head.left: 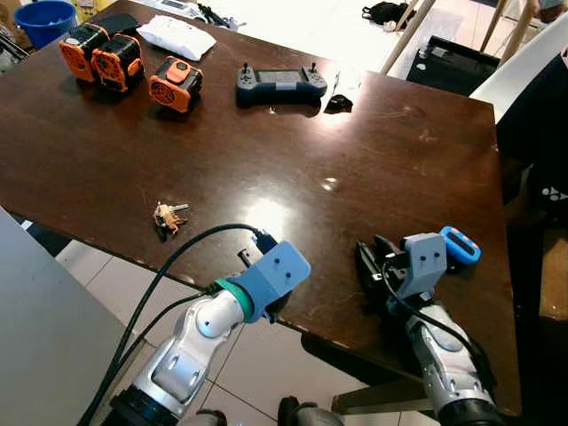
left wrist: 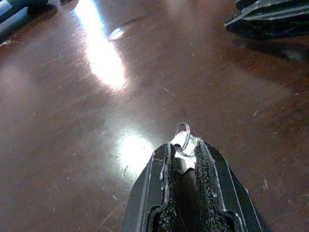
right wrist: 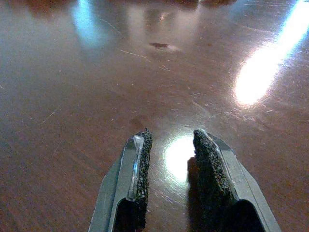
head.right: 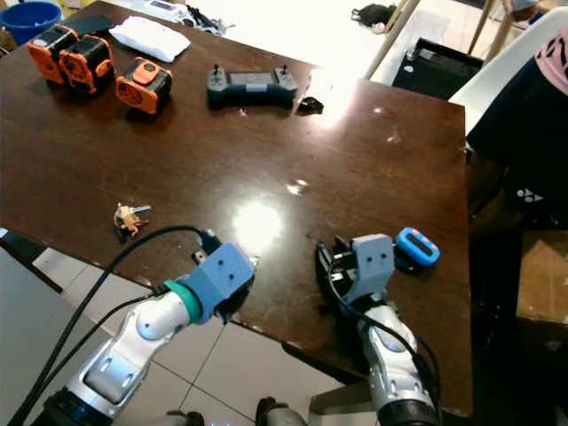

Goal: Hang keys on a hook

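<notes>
A: Starting at the left of the dark wooden table [head.left: 106, 160]: a blue bucket [head.left: 44, 19] just past its far corner, then three orange battery packs [head.left: 115, 62] along the far edge, with a white pouch [head.left: 176, 37] behind them.

B: And nearer us, a small bunch of keys [head.left: 170, 215] lies flat on the wood, well apart from both arms.

A: Now the left gripper [left wrist: 184, 162]. It sits over the near edge of the table, a black cable looping up to its blue wrist housing.

B: The wrist view tells it best: the two black fingers [left wrist: 207, 169] are pressed close together, pinching a small metal piece between the pads, and a silver key ring [left wrist: 182, 137] pokes out just past the tips.

A: So it's clamped, with the ring held just above the tabletop. Moving along, a grey handheld controller [head.left: 280, 84] rests at the far middle, a small black object [head.left: 338, 103] just beside it.

B: The right gripper [right wrist: 169, 145] next, low over the near right part of the table. Its fingers stand apart with bare wood between the pads, holding nothing.

A: Just beside that arm lies a small blue device [head.left: 460, 245]. At the far right, a white chair draped with dark clothing [head.right: 524, 133] stands next to the table
</notes>
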`<state>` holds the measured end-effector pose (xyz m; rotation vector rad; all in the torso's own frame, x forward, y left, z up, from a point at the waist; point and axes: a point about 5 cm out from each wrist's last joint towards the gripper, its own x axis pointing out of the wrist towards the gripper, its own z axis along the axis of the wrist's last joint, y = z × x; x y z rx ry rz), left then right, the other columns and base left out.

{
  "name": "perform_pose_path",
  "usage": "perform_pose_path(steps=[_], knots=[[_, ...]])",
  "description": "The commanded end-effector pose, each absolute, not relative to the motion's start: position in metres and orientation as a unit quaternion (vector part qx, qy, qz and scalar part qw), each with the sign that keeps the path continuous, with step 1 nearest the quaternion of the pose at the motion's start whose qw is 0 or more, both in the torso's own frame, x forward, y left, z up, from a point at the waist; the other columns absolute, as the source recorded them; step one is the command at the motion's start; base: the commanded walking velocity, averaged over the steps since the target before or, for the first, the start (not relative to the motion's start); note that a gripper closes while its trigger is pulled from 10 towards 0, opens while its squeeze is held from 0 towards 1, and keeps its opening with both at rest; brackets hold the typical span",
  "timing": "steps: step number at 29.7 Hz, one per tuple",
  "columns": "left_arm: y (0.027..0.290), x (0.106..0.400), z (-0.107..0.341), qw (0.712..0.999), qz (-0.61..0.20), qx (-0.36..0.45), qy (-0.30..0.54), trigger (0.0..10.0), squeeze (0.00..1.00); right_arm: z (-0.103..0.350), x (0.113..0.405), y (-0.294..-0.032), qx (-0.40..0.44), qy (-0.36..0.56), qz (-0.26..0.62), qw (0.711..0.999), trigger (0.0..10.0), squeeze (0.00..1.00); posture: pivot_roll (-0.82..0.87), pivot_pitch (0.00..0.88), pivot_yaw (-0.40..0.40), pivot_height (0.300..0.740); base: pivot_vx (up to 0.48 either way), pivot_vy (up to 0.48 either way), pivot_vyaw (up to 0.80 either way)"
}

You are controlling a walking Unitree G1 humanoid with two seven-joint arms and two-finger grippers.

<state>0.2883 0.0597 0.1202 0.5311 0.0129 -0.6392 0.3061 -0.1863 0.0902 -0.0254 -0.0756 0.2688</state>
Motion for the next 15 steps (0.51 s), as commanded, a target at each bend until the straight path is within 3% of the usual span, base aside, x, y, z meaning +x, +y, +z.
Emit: perform_pose_path(steps=[1, 15], knots=[[0.057, 0.283, 0.109, 0.910, -0.318, 0.264, 0.019, 10.0, 0.00, 0.070, 0.297, -0.187, -0.010, 0.007, 0.135, 0.991, 10.0, 0.00, -0.04, 0.170, -0.016, 0.740, 0.000, 0.000, 0.00], [0.051, 0.293, 0.110, 0.931, -0.274, 0.242, 0.020, 10.0, 0.00, 0.069, 0.297, -0.185, -0.010, 0.010, 0.138, 0.990, 10.0, 0.00, -0.04, 0.177, -0.020, 0.740, 0.000, 0.000, 0.00]])
